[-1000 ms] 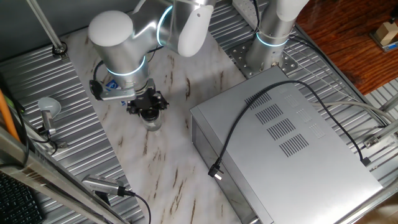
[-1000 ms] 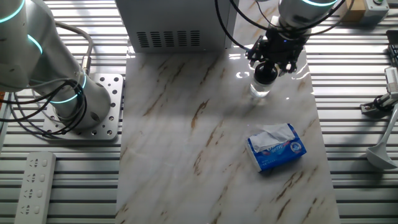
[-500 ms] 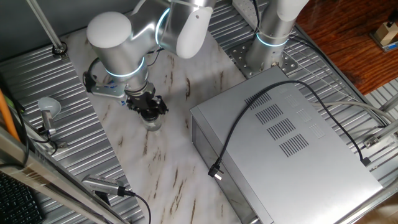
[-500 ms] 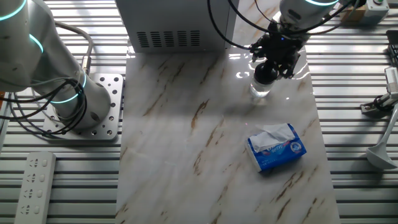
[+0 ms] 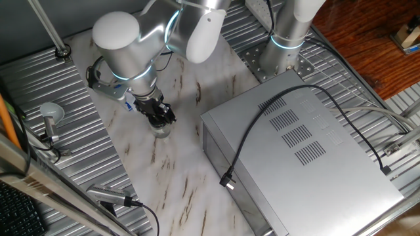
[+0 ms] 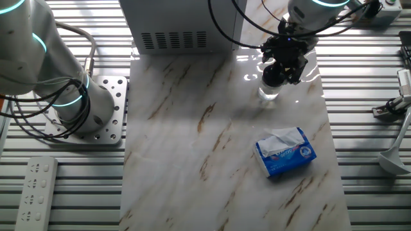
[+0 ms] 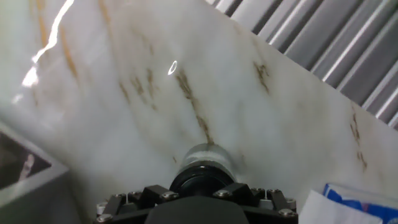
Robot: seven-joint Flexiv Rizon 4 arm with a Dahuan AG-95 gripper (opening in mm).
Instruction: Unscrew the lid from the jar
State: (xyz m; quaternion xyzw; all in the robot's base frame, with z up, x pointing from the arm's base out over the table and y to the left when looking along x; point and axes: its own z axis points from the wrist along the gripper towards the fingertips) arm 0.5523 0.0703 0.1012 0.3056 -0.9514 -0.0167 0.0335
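Observation:
The small clear jar point(image 5: 161, 130) stands upright on the marble board, near its edge. In the other fixed view the jar point(image 6: 269, 94) shows below its black lid point(image 6: 274, 75). My gripper point(image 5: 157, 118) comes straight down onto the jar's top, and its black fingers point(image 6: 290, 65) are closed round the lid. The hand view looks down past the gripper point(image 7: 199, 194) onto the lid point(image 7: 200, 181) and the glass jar point(image 7: 209, 155) beneath it. The fingertips themselves are hidden by the hand body.
A large grey metal box point(image 5: 298, 154) with a loose black cable point(image 5: 244, 141) on it stands beside the jar. A blue-and-white packet point(image 6: 286, 152) lies on the board closer to the front. A second arm's base point(image 6: 83, 112) is bolted at the side.
The wrist has turned about its vertical axis while staying on the lid; the hand's side bracket has swung round. The jar stays in place.

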